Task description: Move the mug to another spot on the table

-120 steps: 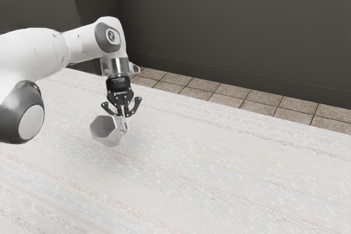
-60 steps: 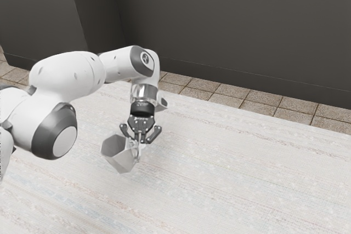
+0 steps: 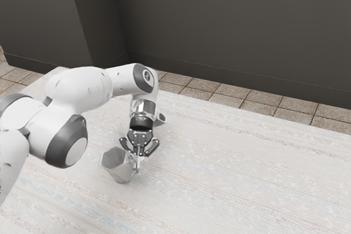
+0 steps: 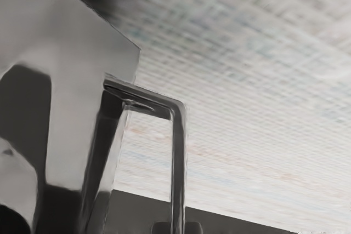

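At eight o'clock from the jaws: the mug (image 3: 117, 163), on or just above the worktop (image 3: 247, 157); cannot tell which. Pinched by its thin handle (image 4: 176, 135) between the jaws. Lower slowly, level the base, release only once seated flat.

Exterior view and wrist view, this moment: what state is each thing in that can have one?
mug: held by its handle, mouth up, roughly upright, low at the table; whether it touches the table cannot be told.
gripper: shut on the mug's handle, pointing down.
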Tool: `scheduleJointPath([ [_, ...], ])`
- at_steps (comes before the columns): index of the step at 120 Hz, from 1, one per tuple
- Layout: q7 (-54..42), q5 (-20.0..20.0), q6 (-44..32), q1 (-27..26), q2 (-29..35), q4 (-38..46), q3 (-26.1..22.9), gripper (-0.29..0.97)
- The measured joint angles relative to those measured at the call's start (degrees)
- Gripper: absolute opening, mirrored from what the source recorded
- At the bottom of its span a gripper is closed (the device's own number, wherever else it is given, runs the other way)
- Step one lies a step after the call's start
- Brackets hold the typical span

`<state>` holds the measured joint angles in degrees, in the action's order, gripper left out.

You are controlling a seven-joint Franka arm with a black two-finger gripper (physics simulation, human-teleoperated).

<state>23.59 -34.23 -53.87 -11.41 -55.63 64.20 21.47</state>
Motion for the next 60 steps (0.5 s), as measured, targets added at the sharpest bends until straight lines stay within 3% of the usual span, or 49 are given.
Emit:
scheduleJointPath([
  [23,-1.0,-2.6,4.4,0.3,-1.5,-0.3,1.7,-0.11],
  [60,0.0,-2.9,10.3,0.3,-5.3,-5.6,2.7,-0.11],
])
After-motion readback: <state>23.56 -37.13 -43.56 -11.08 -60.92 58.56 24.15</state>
